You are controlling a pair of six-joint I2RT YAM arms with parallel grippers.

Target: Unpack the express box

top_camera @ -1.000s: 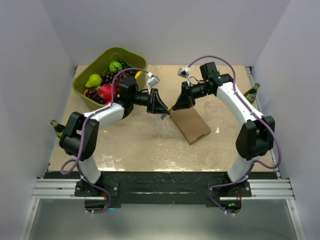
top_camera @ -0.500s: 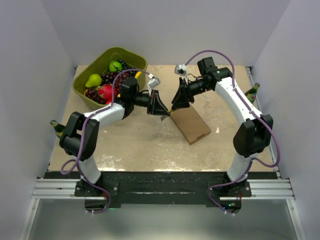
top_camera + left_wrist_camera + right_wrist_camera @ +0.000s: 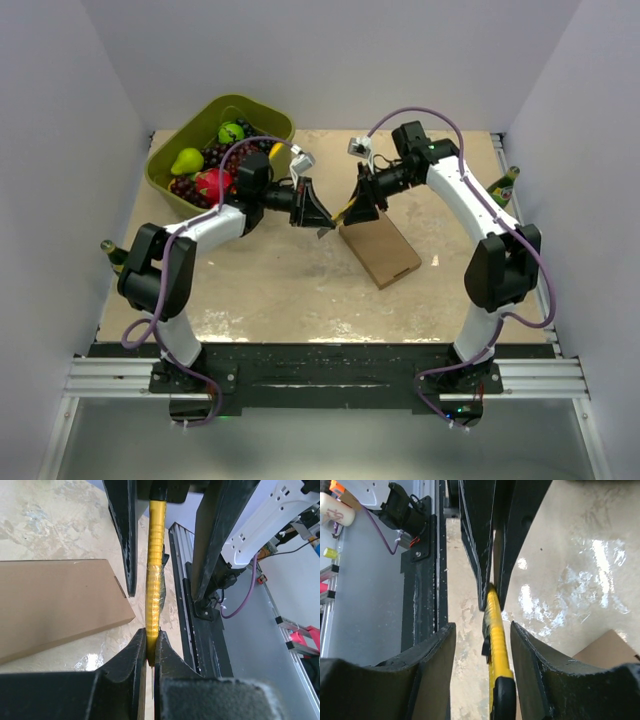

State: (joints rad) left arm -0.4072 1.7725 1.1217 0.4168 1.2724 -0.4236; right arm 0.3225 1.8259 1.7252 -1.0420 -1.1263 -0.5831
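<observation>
1. express box (image 3: 380, 250) lies flat on the table (image 3: 280, 285), about mid-table. it is turned at an angle, its long side running from far-left to near-right.
2. its far-left corner sits just below the spot where the two grippers meet. the rest of it reaches toward the right arm's side. neither gripper has hold of it.
3. left gripper (image 3: 326, 222) comes in from the left with its jaws clamped together on one end of a yellow knife (image 3: 343, 213).
4. left wrist view: the fingertips (image 3: 142, 645) pinch the yellow strip (image 3: 155, 580). the box (image 3: 55, 605) lies on the table to one side of them, its corner near the knife. whether they touch, cannot tell.
5. right gripper (image 3: 350, 214) faces the left one from the right, jaws apart.
6. right wrist view: one finger (image 3: 535, 655) stands on each side of the knife (image 3: 497, 650), with a gap showing on both sides.
7. same view: a corner of the box (image 3: 607, 650) shows at lower right, past the finger.
8. writing: the box faces in view are plain brown cardboard.
9. a bottle (image 3: 505, 186) at the table's right edge carries a label too small to read.
10. a pale container (image 3: 335, 510) at the top left of the right wrist view bears reddish marks, not legible.
11. a green tub (image 3: 255, 108) of fruit sits at far left, well apart from the box.
</observation>
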